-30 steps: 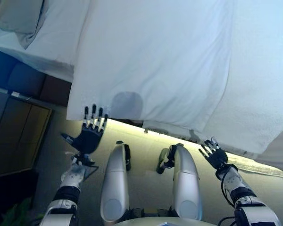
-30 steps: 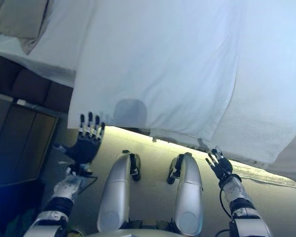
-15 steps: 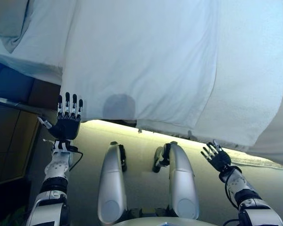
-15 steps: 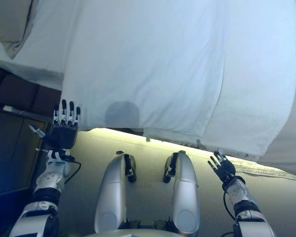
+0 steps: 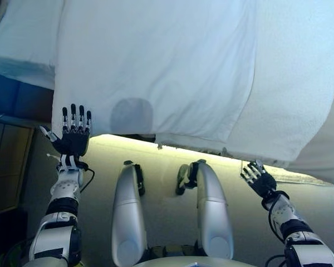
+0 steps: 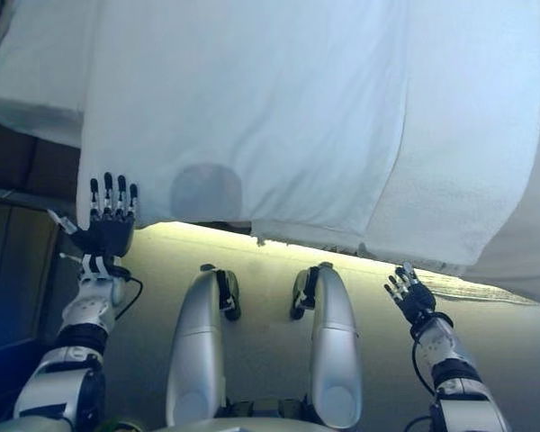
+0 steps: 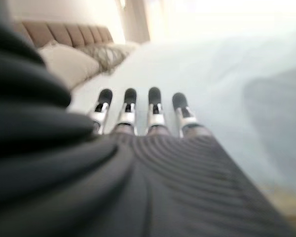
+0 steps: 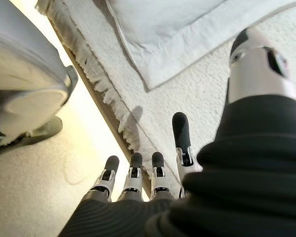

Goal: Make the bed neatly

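My left hand [image 5: 72,139]: fingers straight, tips just at the corner of the white sheet [image 5: 156,61], holding nothing. My right hand [image 5: 259,179]: fingers spread and relaxed, empty, just under the fringed blanket [image 5: 295,78] edge. Sheet lies over the bed ahead of both hands, blanket beside it. Pillows [image 7: 64,61] past my left fingertips.

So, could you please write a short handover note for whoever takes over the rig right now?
Left hand: open, fingers straight, at the near left corner of the white sheet, holding nothing.
Right hand: open, just below the fringed edge of the textured blanket, holding nothing.
The sheet lies over the blanket and hangs over the near side of the bed. Pillows sit at the headboard.
Done: covers spread fairly flat.
Left: the near edges look uneven; probably straighten and smooth them.
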You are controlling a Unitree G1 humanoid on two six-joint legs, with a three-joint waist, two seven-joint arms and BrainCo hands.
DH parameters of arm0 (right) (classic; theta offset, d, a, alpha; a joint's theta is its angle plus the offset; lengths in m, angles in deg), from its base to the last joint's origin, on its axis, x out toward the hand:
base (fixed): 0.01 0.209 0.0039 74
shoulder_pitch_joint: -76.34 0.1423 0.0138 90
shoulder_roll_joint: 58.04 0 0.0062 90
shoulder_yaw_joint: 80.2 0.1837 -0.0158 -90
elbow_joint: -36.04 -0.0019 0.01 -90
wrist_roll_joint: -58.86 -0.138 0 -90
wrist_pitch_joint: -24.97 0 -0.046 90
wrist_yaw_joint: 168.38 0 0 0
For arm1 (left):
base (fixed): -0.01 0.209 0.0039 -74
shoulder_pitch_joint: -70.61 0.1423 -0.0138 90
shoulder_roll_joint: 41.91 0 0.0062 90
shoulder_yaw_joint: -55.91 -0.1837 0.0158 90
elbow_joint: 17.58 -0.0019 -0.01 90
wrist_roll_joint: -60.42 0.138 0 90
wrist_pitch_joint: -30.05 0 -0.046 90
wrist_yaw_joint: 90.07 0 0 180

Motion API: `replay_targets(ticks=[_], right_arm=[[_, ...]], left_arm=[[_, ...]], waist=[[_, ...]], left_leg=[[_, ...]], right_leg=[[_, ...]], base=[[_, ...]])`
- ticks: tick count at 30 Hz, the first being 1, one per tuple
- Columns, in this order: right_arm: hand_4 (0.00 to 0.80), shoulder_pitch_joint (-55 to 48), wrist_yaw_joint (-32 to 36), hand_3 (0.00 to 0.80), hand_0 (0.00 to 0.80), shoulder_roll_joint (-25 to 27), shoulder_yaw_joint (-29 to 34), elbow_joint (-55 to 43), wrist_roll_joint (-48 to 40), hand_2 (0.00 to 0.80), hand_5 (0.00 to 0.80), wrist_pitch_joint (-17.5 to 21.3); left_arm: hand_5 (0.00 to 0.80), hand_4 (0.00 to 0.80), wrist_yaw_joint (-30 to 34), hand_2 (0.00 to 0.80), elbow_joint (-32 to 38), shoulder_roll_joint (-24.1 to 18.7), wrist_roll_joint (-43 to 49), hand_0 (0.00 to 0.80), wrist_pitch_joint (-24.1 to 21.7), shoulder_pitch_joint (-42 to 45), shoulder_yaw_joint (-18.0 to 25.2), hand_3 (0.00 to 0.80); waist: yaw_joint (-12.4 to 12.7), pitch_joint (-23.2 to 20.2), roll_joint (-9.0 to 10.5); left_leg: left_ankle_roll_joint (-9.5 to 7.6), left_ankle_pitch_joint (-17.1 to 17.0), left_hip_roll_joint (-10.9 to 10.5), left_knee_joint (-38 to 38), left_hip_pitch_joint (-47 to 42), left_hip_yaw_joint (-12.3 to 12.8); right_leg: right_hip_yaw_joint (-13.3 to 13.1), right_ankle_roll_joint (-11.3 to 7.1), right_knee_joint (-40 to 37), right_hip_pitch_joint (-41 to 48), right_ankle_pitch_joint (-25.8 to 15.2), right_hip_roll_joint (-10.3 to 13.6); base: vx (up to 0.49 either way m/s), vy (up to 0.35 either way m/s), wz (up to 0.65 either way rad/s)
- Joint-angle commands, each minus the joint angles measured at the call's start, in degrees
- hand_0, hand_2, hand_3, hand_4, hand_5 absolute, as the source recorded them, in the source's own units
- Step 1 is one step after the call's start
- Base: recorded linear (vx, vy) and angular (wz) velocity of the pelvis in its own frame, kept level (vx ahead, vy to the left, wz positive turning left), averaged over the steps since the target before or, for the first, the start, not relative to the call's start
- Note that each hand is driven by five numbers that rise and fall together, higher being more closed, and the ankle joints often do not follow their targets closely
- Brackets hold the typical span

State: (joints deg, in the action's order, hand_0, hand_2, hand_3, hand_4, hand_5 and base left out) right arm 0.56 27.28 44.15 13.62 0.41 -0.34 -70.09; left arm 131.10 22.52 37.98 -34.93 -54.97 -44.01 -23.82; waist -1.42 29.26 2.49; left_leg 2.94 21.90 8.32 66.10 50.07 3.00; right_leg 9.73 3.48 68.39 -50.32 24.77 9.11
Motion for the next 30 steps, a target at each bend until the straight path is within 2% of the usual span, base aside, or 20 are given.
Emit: replay_targets(ticks=[1,14,20,30], right_arm=[[0.000,-0.3,0.1,0.000,0.000,2.5,0.8,0.4,-1.8,0.000,0.000,1.4],[0.000,3.0,0.3,0.000,0.000,5.2,-0.3,0.9,-1.9,0.000,0.000,2.0],[0.000,4.2,1.4,0.000,0.000,7.1,-1.0,1.4,-1.9,0.000,0.000,0.6],[0.000,6.0,3.0,0.000,0.000,8.8,-1.2,3.3,-1.6,0.000,0.000,0.7]], left_arm=[[0.000,0.000,-3.0,0.000,-3.3,-3.2,-0.7,0.000,0.9,-1.8,-1.2,0.000],[0.000,0.000,-16.6,0.000,-13.7,-6.1,-0.8,0.000,3.2,-7.7,-2.3,0.000],[0.000,0.000,-20.7,0.000,-17.8,-8.5,-3.9,0.000,4.5,-9.1,-2.2,0.000],[0.000,0.000,-30.4,0.000,-22.3,-11.7,-6.4,0.000,5.8,-8.8,0.3,0.000]], waist=[[-1.2,-1.7,0.87],[-2.4,-0.8,2.02],[-2.9,-1.2,1.69],[-3.0,-2.0,0.86]], left_leg=[[-2.82,0.2,-1.5,-2.7,-2.0,1.1],[-2.90,1.1,-0.8,0.0,1.5,1.4],[-2.66,1.1,-0.6,1.8,3.7,0.9],[-2.18,0.9,-0.1,4.3,6.3,0.3]], right_leg=[[-3.4,-4.52,-4.8,1.1,-6.2,1.2],[-3.5,-4.38,-2.9,-2.0,-5.9,0.8],[-3.8,-4.15,-1.2,-4.0,-5.4,1.1],[-4.0,-3.81,1.6,-6.2,-4.2,1.2]], base=[[0.000,0.000,0.00],[0.006,0.009,-0.05],[0.000,0.004,-0.02],[0.000,0.000,0.00]])
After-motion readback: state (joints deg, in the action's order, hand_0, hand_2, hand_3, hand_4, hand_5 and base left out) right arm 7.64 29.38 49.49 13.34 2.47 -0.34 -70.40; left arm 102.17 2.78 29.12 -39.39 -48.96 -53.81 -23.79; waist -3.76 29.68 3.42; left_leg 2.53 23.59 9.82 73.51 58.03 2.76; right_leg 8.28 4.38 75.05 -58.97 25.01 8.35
